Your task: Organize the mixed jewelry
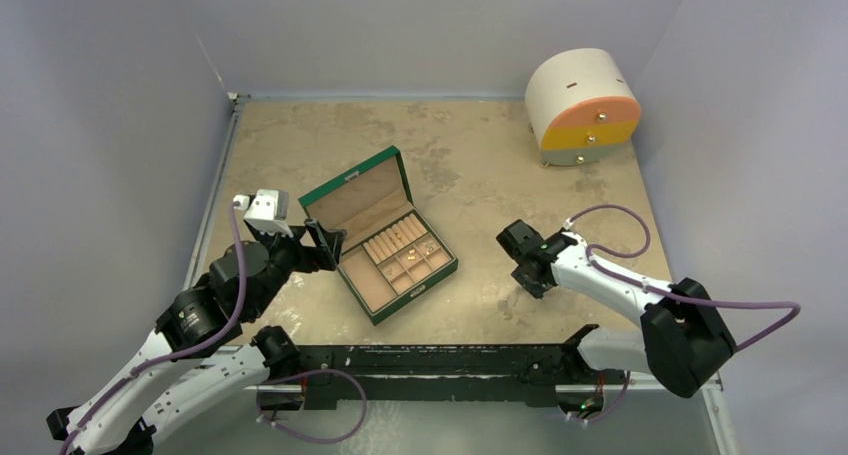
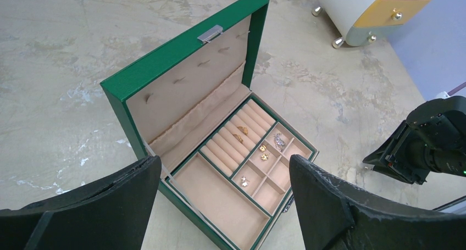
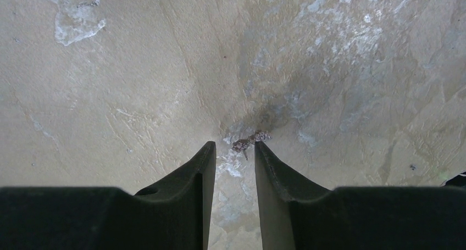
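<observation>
I noted left gripper jaws wide, empty, facing open green box; right gripper jaws narrowly parted around small earring on counter.

1. One green box, lid up, mid-table; everything else placed relative to it.
2. Jewelry in the box: six small pcs visible from left wrist cam. Two gold rings in the ring rolls, two gold pcs in a small compartment, one silver pc beside them, one pale pc in the compartment nearer the box's front.
3. One tiny metallic pc on the table, right of the box, at the right gripper's tips.
4. One round drawer cabinet, far right of the box.
5. Two arms, one per side of the box.
</observation>
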You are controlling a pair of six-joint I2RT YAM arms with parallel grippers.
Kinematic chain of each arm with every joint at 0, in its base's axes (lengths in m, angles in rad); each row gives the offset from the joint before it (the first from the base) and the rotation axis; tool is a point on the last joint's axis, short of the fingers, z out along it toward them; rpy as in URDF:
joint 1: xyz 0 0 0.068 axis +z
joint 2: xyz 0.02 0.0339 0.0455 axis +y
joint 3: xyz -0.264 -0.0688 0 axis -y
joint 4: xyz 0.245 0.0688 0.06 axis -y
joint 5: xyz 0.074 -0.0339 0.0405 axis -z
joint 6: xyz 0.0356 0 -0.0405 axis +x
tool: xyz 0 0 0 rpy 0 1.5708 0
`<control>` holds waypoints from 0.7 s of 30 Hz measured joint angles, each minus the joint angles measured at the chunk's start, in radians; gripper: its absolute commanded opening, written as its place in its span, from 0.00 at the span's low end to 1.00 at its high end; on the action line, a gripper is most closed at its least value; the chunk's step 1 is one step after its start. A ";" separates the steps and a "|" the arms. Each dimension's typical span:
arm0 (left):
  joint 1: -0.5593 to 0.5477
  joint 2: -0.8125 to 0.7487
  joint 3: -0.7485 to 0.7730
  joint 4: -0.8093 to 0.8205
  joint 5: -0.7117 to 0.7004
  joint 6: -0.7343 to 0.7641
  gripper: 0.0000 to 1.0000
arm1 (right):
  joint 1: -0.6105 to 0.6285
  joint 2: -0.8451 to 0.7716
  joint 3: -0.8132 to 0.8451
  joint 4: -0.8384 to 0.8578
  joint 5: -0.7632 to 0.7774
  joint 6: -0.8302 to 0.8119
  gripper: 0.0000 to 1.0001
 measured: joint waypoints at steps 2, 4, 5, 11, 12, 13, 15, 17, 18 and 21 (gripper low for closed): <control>0.000 0.000 0.000 0.000 0.000 0.000 0.86 | -0.005 0.003 -0.004 0.008 -0.010 0.000 0.35; 0.000 0.000 0.000 0.000 0.000 0.000 0.86 | -0.008 0.008 -0.010 0.016 -0.016 0.000 0.35; 0.000 0.000 0.000 0.000 0.000 0.000 0.86 | -0.010 0.011 -0.012 0.017 -0.018 0.000 0.34; 0.000 0.000 0.000 0.000 0.000 0.000 0.86 | -0.018 0.028 -0.014 0.022 -0.035 0.000 0.33; 0.000 0.000 0.000 0.000 0.000 0.000 0.86 | -0.019 0.028 -0.014 0.022 -0.036 0.000 0.32; 0.000 0.000 0.000 0.000 0.000 0.000 0.86 | -0.020 0.029 -0.014 0.022 -0.036 0.000 0.31; 0.000 0.000 0.000 0.000 0.000 0.000 0.86 | -0.023 0.031 -0.014 0.021 -0.035 -0.001 0.27; 0.000 0.000 0.000 0.000 0.000 0.000 0.86 | -0.029 0.032 -0.014 0.020 -0.034 -0.002 0.23; 0.000 0.000 0.000 0.000 0.000 0.000 0.86 | -0.032 0.034 -0.013 0.019 -0.034 -0.002 0.21; 0.000 0.000 0.000 0.000 0.000 0.000 0.86 | -0.038 0.042 -0.010 0.019 -0.033 -0.005 0.15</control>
